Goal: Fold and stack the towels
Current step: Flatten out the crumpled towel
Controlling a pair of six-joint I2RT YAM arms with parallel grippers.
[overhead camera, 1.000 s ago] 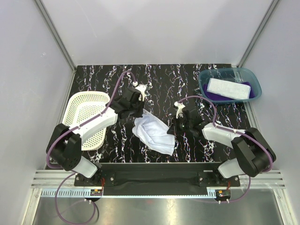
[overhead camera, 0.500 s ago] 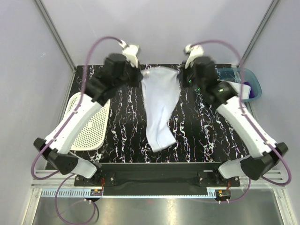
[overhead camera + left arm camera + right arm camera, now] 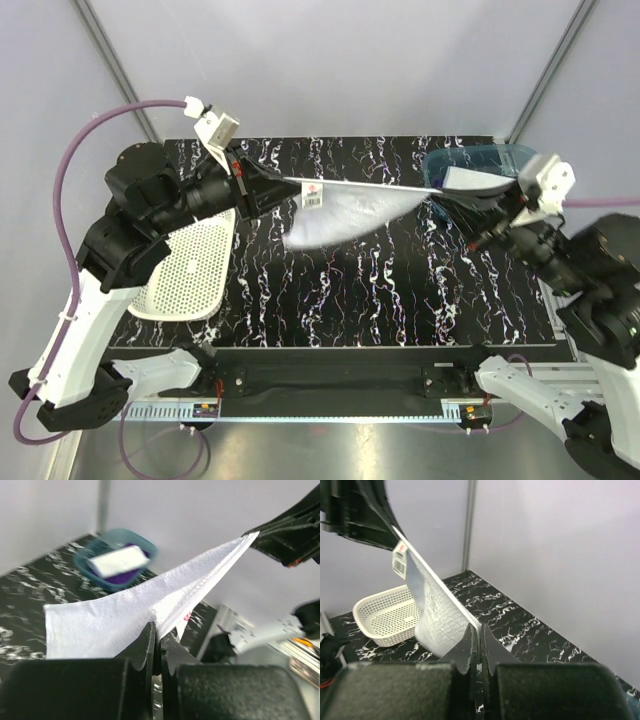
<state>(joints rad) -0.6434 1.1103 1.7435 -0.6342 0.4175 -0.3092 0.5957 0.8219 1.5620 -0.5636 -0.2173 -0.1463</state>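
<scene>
Cloth in mid-air: the pale towel (image 3: 345, 208) hangs stretched between the two arms, up off the table (image 3: 400, 285). The left gripper (image 3: 283, 183) is pinched tight on one corner. Its wrist view shows the black tips closed, with cloth coming out from between them. The right gripper (image 3: 437, 197) is likewise closed hard on the opposite corner, and in its own wrist view the cloth edge runs straight out of its tips. The top edge between the two grips is pulled into a taut line. The rest of the pale towel droops below it, fuller toward the left side. A small printed tag (image 3: 313, 193) hangs from the edge near the left gripper.

The basket (image 3: 190, 270) lies on the left part of the table, under the left arm and apart from the pale towel. The bin (image 3: 490, 155) sits at the far right corner, partly hidden by the right arm in the top view. The left wrist view shows it better — a white towel (image 3: 118, 561), folded, lies on a purple towel (image 3: 122, 576) inside it.
</scene>
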